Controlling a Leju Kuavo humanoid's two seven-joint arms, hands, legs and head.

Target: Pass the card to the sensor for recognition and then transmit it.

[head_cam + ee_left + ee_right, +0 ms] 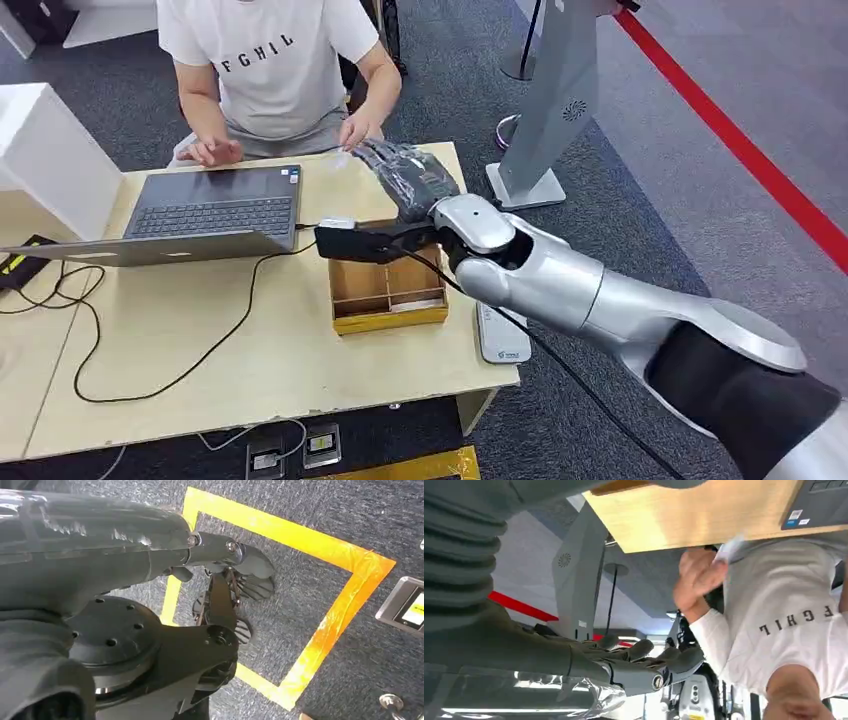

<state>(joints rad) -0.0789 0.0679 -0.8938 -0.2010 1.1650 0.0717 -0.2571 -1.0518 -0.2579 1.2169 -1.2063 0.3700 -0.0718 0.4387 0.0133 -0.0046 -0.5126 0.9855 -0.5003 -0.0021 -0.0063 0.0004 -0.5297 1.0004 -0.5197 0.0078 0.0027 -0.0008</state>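
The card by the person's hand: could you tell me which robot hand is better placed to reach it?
Right. The right hand reaches across the table, fingers apart and empty, close to the person's hand with the card. The left hand hangs over the carpet.

From high on our body we look forward and down over the pale wooden desk, with our silver right arm reaching in from the lower right. Our left wrist camera hangs close above dark grey carpet marked with yellow tape. Our right wrist camera sits just behind the dark right hand, its picture inverted, sharing the desk edge and the person in the white T-shirt with the head view.
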